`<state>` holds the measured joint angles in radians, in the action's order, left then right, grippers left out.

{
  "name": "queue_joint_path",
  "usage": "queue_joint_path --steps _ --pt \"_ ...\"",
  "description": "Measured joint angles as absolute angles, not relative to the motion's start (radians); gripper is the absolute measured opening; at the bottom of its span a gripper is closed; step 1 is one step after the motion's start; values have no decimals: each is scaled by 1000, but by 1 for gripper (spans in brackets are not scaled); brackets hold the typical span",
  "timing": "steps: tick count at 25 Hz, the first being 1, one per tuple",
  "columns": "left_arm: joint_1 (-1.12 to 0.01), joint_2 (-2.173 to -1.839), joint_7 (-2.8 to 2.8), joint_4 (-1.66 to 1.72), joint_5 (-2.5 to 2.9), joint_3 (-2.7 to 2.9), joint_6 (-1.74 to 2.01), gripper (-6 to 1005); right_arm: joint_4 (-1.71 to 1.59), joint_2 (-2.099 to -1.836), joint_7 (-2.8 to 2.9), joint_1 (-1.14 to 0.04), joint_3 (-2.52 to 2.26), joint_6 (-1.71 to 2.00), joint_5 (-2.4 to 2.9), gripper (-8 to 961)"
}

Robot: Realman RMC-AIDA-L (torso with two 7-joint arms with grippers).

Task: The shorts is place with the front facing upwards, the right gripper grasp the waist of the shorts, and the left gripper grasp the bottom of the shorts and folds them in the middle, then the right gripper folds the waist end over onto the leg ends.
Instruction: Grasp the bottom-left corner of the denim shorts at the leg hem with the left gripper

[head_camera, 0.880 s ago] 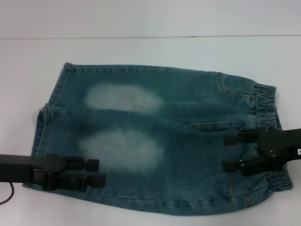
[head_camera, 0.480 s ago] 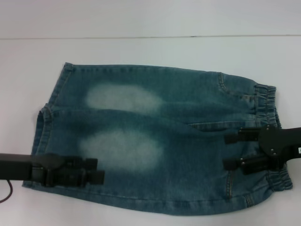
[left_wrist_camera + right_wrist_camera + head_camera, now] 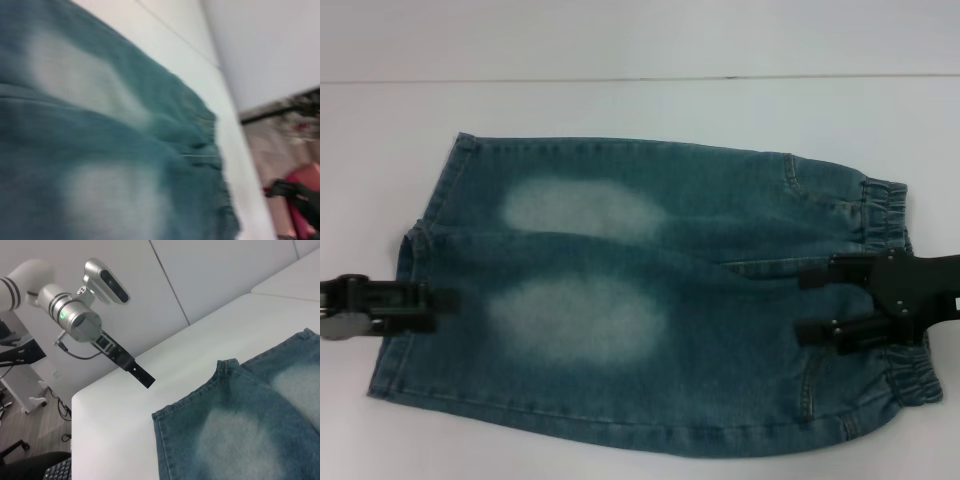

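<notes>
Lying flat on the white table, the shorts are spread with the leg ends to the left and the waist of the shorts to the right. Two pale faded oval patches are seen on the denim, one farther and one nearer. The right gripper is held over the waist end, its two black fingers set well apart and pointing left across the fabric; no cloth is seen pinched between them, and part of the gathered band is hidden under its body. The left gripper is placed at the left edge of the shorts, by the hem of the nearer leg, and its arm is cut off by the frame edge. Whether its jaws are apart or together cannot be told, since only a single dark bar is made out. In the left wrist view the denim is blurred and nothing finer can be read. In the right wrist view the left arm is seen beyond the hems, off the cloth.
</notes>
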<state>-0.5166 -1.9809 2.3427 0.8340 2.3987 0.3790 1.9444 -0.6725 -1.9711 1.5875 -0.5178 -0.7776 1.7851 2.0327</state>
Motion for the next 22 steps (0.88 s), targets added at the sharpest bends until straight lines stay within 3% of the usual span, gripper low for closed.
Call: queue_joint_path --steps 7,22 --pt "-518 -1977 2424 861 2533 363 1889 782 -673 -1970 1573 -524 -782 1763 2034 955" --pt "-519 -1982 2440 858 2688 370 1752 783 -673 -1970 1553 -531 -785 1746 2037 956"
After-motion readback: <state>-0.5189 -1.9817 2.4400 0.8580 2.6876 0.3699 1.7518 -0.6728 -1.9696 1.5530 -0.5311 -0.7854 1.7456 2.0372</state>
